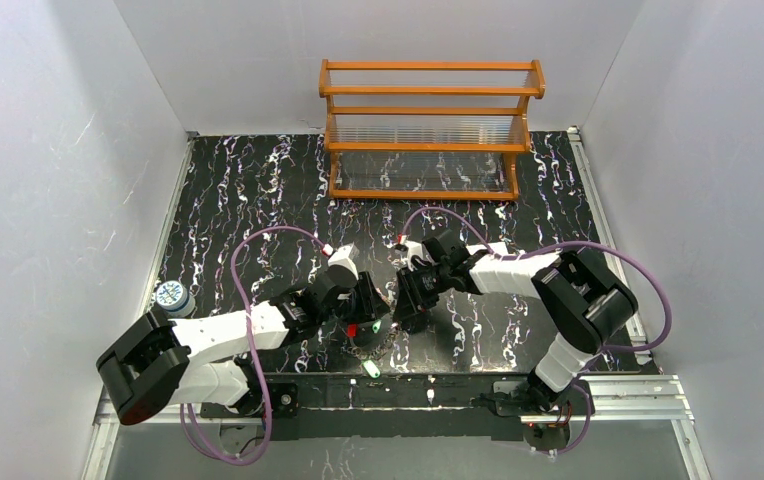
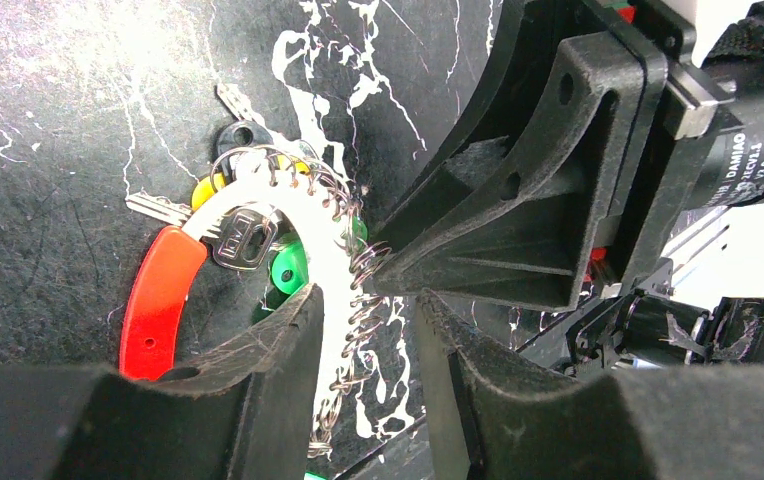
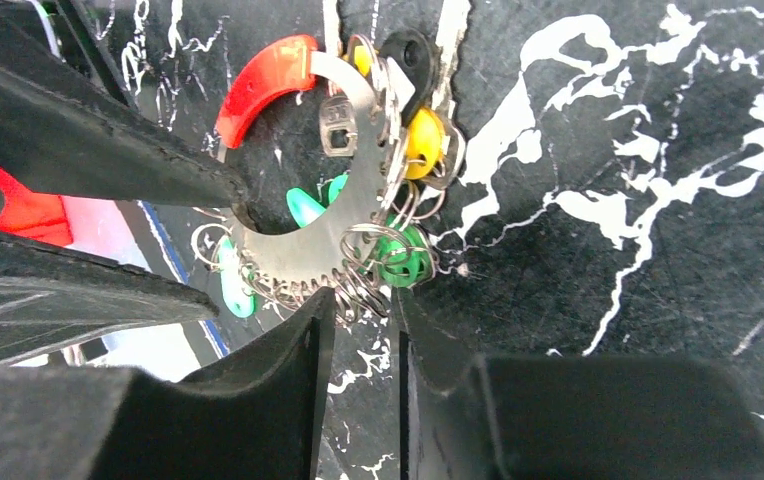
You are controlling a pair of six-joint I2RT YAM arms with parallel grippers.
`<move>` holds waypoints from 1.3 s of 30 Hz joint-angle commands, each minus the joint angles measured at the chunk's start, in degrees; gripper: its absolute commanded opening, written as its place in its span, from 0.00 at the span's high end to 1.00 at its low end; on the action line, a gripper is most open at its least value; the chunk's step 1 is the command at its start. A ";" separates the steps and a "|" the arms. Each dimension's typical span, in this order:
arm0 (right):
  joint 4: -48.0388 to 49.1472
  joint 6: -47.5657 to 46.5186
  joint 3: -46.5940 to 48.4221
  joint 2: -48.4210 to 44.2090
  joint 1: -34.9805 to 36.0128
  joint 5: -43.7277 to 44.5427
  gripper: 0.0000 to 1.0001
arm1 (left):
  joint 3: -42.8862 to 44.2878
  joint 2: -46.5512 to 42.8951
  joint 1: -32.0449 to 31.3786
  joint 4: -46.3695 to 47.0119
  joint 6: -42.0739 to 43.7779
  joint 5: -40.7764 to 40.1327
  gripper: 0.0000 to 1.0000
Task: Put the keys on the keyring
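Keyring [image 3: 303,250]: flat, curved, red-and-silver band

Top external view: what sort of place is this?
Probably a robot test cell: plain white walls box in a black marbled tabletop, the left arm and right arm are bolted at its near edge, with a wooden rack at the back.

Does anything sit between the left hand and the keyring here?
Nothing visible does. The left hand straddles the keyring at its white band, and the right hand meets its wire loops from the opposite side. Whether either is clamped is unclear.
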 commanded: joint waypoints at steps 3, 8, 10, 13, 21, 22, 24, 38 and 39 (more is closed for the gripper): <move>3.48 -1.25 -0.50 -2.33 -0.11 -5.22 0.67 | -0.54 -1.60 -0.29 -1.01 0.60 -1.42 0.63; 3.60 -0.99 -0.62 -4.54 -0.06 -3.56 0.60 | -0.96 -1.60 -0.36 -0.95 0.38 -1.42 0.63; 3.37 -0.99 -0.47 -4.50 -0.12 -2.51 0.60 | -0.94 -1.69 -0.30 -0.95 0.28 -1.44 0.62; 2.70 -1.00 0.18 -3.01 -0.16 -2.05 0.63 | -1.03 -1.61 -0.31 -0.95 0.27 -1.35 0.63; 1.33 -1.11 1.82 0.31 -0.42 -2.30 0.76 | -1.11 -1.60 -0.30 -0.95 0.16 -1.28 0.63; 1.32 -1.24 1.89 0.38 -0.47 -2.73 0.76 | -1.11 -1.60 -0.29 -0.95 0.15 -1.25 0.63; 1.14 -1.37 2.08 0.71 -0.40 -3.22 0.76 | -1.18 -1.68 -0.36 -1.02 0.21 -1.28 0.63; -4.78 -0.99 5.46 -5.36 -0.38 -2.14 0.99 | -0.05 -5.76 -0.35 -2.72 8.06 -1.88 0.63; -5.27 -0.80 5.75 -5.98 -0.45 -2.25 0.99 | 0.10 -6.58 -0.32 -2.77 9.49 -2.06 0.63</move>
